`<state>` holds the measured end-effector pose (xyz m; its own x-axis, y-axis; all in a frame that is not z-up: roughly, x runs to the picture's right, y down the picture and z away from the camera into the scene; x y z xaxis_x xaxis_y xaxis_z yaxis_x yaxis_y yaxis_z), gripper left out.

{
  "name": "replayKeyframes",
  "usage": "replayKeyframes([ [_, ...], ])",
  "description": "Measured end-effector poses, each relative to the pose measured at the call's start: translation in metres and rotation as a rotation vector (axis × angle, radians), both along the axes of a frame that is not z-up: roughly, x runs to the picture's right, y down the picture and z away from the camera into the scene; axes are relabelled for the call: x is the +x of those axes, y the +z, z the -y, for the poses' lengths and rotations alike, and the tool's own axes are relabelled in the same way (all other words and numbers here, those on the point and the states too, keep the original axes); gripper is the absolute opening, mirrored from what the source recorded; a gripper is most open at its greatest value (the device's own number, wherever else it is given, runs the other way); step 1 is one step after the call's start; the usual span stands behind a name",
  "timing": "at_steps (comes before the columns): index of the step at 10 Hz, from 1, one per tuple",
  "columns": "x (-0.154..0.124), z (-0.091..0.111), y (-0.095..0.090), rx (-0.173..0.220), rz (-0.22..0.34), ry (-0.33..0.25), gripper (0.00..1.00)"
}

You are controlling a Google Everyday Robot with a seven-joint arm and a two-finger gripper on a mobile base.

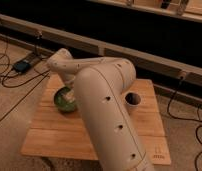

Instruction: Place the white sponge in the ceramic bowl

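Note:
The ceramic bowl (61,103), glossy dark green, sits on the left half of the wooden table (49,131). My arm rises from the lower right, bends at the back and comes down over the bowl. The gripper (69,90) hangs at the bowl's mouth and is largely hidden by my forearm. A pale patch shows just inside the bowl's rim under the gripper. I cannot tell whether it is the white sponge or part of the gripper. No sponge shows elsewhere on the table.
A pale cylindrical cup with a dark inside (133,99) stands on the table right of my arm. Cables (6,75) and a small box (21,65) lie on the floor at left. A long low rail (159,62) runs behind the table.

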<state>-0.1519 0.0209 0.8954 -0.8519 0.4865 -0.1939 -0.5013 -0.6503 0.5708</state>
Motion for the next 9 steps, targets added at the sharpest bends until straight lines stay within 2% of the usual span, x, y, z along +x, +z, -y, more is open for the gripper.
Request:
replayKeyframes([
  [2, -0.020, 0.007, 0.002, 0.014, 0.029, -0.003, 0.02],
  [4, -0.053, 0.011, -0.010, 0.038, 0.072, -0.020, 0.22],
  [7, -0.085, -0.007, -0.036, 0.071, 0.061, -0.039, 0.53],
  [8, -0.083, -0.009, -0.039, 0.080, 0.048, -0.033, 0.61],
  [9, -0.077, -0.013, -0.040, 0.085, 0.031, -0.022, 0.74],
])
